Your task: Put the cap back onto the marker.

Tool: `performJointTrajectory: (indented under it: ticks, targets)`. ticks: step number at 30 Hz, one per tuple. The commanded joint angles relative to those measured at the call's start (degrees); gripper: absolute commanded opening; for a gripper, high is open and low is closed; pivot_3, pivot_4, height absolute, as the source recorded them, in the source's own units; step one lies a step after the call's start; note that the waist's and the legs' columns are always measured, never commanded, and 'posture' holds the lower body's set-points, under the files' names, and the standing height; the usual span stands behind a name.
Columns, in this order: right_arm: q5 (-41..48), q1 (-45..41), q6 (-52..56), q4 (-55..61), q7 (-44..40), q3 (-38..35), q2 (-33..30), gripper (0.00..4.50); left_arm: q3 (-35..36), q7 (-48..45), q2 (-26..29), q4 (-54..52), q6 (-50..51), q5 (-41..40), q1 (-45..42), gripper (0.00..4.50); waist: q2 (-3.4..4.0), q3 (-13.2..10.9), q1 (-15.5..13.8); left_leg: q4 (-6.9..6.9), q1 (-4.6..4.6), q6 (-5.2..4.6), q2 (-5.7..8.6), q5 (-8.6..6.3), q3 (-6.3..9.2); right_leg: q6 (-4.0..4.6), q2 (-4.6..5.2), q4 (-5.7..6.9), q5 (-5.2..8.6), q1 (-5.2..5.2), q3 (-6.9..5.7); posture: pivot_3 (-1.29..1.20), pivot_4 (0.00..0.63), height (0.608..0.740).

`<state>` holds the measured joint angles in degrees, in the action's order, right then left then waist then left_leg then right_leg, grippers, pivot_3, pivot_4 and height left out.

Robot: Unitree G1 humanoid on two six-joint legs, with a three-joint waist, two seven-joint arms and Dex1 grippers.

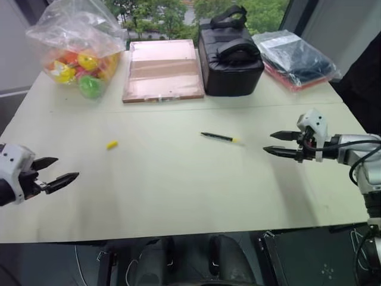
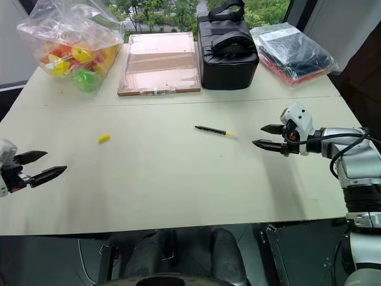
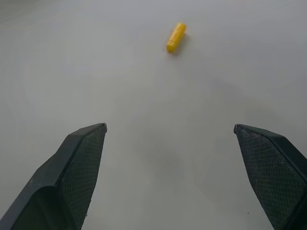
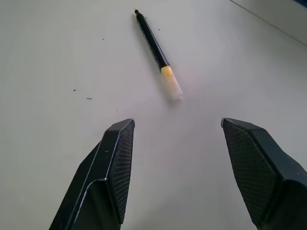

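Toy bag (image 1: 77, 47), copper board (image 1: 163, 70), black case (image 1: 231, 56) behind marker (image 1: 219, 137).

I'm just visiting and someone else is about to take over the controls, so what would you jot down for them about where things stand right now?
Left gripper: open, empty, above the table near its left edge, fingers aimed at the cap.
Right gripper: open, empty, just right of the marker's pale end.
Cap: lying loose on the table, left of centre.
Marker: lying flat mid-table, uncapped, pale yellow end toward the right gripper, well apart from the cap.
Done: nothing grasped yet.
Left: pick up cap and marker, bring them together, push the cap on.
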<state>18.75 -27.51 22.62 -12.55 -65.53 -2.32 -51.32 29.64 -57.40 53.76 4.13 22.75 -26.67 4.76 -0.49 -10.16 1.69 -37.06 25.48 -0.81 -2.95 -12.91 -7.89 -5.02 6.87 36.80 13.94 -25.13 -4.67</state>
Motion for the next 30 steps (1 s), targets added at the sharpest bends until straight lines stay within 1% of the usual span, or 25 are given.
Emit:
performJointTrajectory:
  ticks: [1,3,8,17,30]
  targets:
    - [-0.75,-0.45,-1.24,2.4,0.43,-0.3,0.13,2.98,-1.12,0.29,-0.27,-3.12,-2.08,1.16,0.09,4.46,0.0,0.0,-0.14,0.0,0.0,-0.03,0.0,0.02,0.0,0.0,0.0,0.0,0.0,0.0,0.0,0.0,0.15,0.74]
    - [-0.89,-0.18,-1.89,1.78,0.54,-0.72,0.35,2.98,-1.62,1.55,-1.16,-3.46,-3.62,2.15,-0.29,4.46,0.01,0.0,-0.5,0.0,0.0,-0.04,0.01,0.02,-0.01,0.0,0.0,0.0,0.0,0.0,0.0,0.0,0.15,0.74]
    - [-1.46,0.26,-2.56,1.43,2.37,-1.14,0.98,2.98,-1.49,1.77,-1.92,-4.49,-1.61,0.73,-1.2,4.46,0.0,0.0,-0.73,-0.04,0.0,-0.05,0.01,0.02,-0.01,-0.01,-0.01,0.01,-0.01,0.02,-0.01,0.0,0.15,0.74]
    - [-2.7,-0.49,-3.76,0.94,4.24,-0.95,1.99,2.98,-2.61,1.58,-1.51,-2.11,-1.34,0.97,-4.21,4.46,0.0,0.0,-0.81,-0.09,-0.02,-0.08,0.03,0.01,0.0,-0.14,-0.03,0.02,-0.09,0.09,-0.03,0.0,0.15,0.74]
    - [-3.14,-0.7,-5.46,-0.18,4.67,-0.92,2.54,2.98,-2.99,2.34,-2.54,-2.8,-1.49,0.76,-4.41,4.46,0.0,0.0,-0.83,-0.11,-0.03,-0.09,0.03,0.02,0.0,-0.19,-0.05,0.02,-0.11,0.12,-0.05,0.0,0.15,0.74]
